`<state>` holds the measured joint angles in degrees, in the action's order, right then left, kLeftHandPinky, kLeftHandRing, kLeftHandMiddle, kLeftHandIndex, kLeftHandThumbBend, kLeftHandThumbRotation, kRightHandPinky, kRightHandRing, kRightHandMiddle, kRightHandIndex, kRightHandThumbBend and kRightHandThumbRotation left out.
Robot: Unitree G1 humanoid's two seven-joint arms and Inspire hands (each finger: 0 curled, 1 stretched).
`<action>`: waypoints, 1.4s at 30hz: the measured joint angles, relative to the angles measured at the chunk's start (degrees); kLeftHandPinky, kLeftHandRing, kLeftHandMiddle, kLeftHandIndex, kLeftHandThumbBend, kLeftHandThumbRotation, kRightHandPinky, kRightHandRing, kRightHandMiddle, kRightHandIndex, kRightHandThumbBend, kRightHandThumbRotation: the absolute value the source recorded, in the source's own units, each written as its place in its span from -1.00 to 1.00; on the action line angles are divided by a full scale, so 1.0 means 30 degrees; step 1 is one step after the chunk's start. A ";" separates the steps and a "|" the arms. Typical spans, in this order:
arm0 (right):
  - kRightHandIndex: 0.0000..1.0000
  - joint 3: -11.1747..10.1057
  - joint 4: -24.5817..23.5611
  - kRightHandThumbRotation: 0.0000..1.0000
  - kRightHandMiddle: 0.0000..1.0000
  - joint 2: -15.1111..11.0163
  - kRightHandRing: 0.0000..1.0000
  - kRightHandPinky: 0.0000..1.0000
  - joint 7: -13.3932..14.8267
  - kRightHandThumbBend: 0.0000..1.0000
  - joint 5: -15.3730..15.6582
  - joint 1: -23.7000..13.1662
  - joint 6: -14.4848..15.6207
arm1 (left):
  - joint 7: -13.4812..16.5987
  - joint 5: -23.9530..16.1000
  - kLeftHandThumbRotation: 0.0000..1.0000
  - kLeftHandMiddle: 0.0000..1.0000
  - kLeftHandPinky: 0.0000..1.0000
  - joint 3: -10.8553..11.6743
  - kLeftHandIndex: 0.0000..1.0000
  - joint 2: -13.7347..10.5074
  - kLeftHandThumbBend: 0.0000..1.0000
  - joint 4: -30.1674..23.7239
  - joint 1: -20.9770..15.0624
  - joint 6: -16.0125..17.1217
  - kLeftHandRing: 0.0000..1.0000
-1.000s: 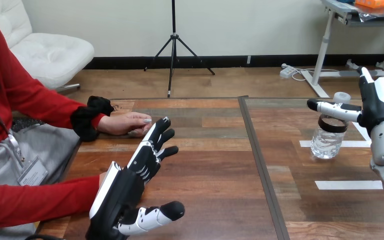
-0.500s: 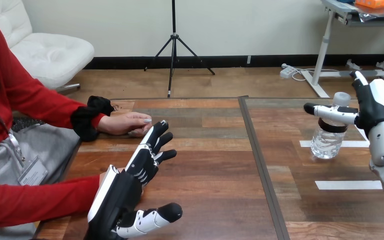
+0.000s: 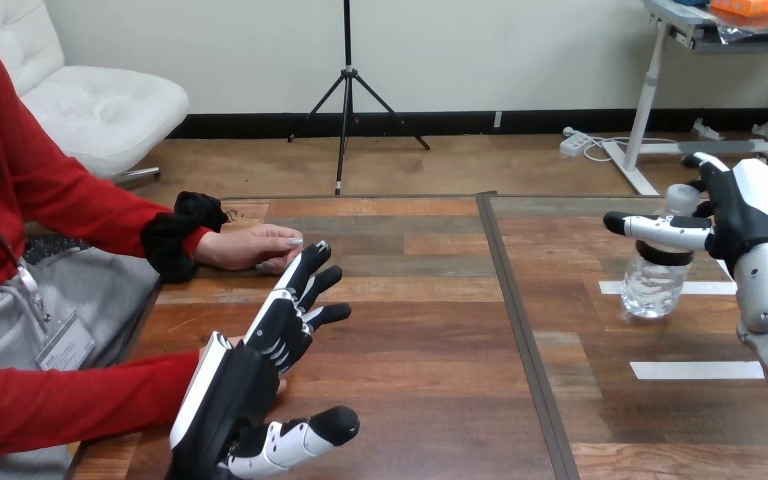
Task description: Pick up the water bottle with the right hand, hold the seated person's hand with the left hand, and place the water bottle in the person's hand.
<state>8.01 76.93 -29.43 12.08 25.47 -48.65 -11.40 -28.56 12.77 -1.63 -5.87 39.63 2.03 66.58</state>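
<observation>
Since a second ago the robot's right hand (image 3: pixel 750 215) has slid a little leftward and lower over the clear plastic water bottle (image 3: pixel 655 285), and the left hand (image 3: pixel 260 360) has drawn slightly back toward the near edge of the table, while the bottle and the person's hand keep their places. That small transparent bottle, with a pale cap and a black band round its shoulder, stands upright on the right half of the brown wooden table (image 3: pixel 420 340), its base touching the far one of two white tape strips (image 3: pixel 697 370) stuck to the boards. Any print on the band is too small to read. At the bottle's neck the right hand's thumb lies level across the front, just under the cap, and the white-shelled back of the hand stands to the bottle's right; whether this hand has actually clamped on the bottle cannot be told. Over the left half of the table the left hand is released, with straight fingers (image 3: pixel 305 275) spread and pointing away from the robot and the thumb sticking out to the right near the table's front edge. Its fingertips end just beside the person's hand at the view's left (image 3: pixel 250 248), which rests on the table's far left part; contact between the two cannot be made out. Another red-sleeved forearm (image 3: pixel 70 405) reaches in from the left edge and passes under the back of the left hand.
</observation>
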 measured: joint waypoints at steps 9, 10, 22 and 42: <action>0.68 0.0325 0.0000 0.18 0.22 -0.0019 0.14 -0.08 -0.0548 1.00 0.0261 -0.0144 -0.0145 | 0.0096 -0.0119 0.25 0.94 0.65 0.0008 0.90 -0.0003 1.00 -0.0019 0.0223 0.0000 0.86; 0.67 0.0367 0.0000 0.18 0.22 -0.0013 0.14 -0.07 -0.0609 1.00 0.0302 -0.0147 -0.0178 | 0.0136 -0.0171 0.26 0.94 0.65 0.0016 0.90 -0.0003 1.00 -0.0019 0.0232 0.0000 0.86; 0.46 0.0769 0.0000 0.24 0.18 0.0129 0.11 0.03 -0.1365 1.00 0.0492 -0.0166 -0.0304 | 0.0452 -0.0668 0.24 0.94 0.64 0.0034 0.90 0.0002 1.00 -0.0018 0.0253 0.0000 0.86; -0.12 0.0789 0.0000 0.38 -0.13 0.0130 -0.14 -0.04 -0.2225 1.00 0.0454 -0.0165 -0.1396 | 0.0664 -0.0760 0.25 0.94 0.63 0.0014 0.91 0.0012 1.00 -0.0019 0.0252 -0.0012 0.87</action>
<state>10.38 76.93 -29.04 5.41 26.83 -49.14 -15.58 -26.57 10.49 -1.59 -5.83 39.57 2.79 66.55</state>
